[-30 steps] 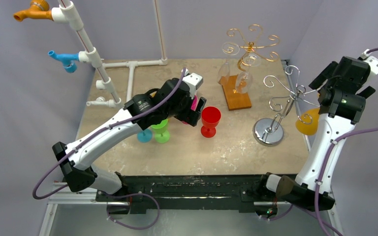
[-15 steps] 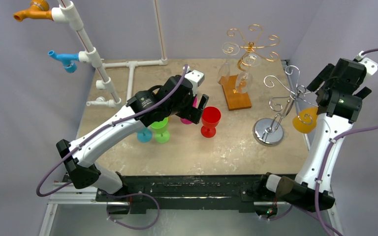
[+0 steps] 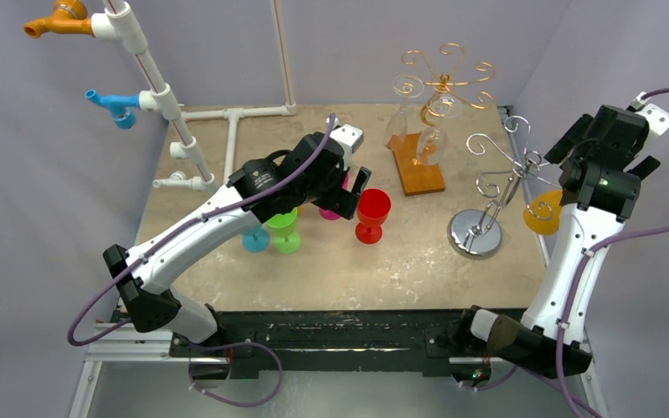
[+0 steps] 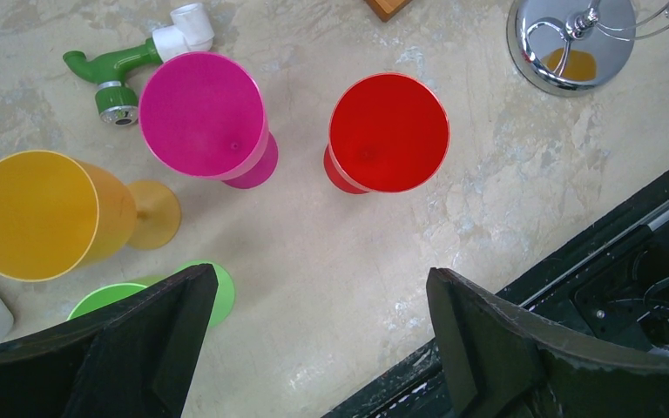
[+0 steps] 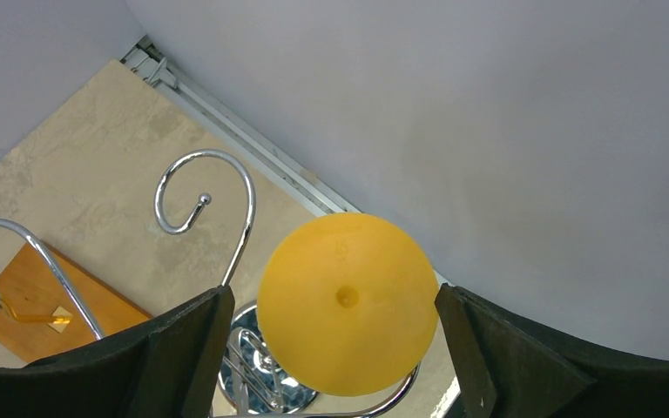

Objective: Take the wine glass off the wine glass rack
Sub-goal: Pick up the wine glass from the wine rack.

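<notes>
An orange-yellow wine glass (image 3: 542,218) hangs upside down on a right-hand hook of the silver wire rack (image 3: 498,178). My right gripper (image 3: 571,157) hovers just above it, open. In the right wrist view the glass's round foot (image 5: 346,300) sits between my two spread fingers, with a gap only on the left side. The right gripper (image 5: 333,296) touches nothing. My left gripper (image 3: 348,198) is open and empty above the table, next to the red glass (image 3: 372,213). In the left wrist view this gripper (image 4: 322,287) is over bare table.
A gold rack with clear glasses stands on a wooden base (image 3: 418,170) behind the silver rack. Magenta (image 4: 205,117), red (image 4: 388,131), yellow (image 4: 35,213) and green (image 3: 285,228) glasses stand mid-table, a blue one (image 3: 255,241) beside them. White pipework (image 3: 179,131) stands at the left. The right wall is close.
My left gripper has hardly moved. My right gripper has stayed almost still above the hanging glass.
</notes>
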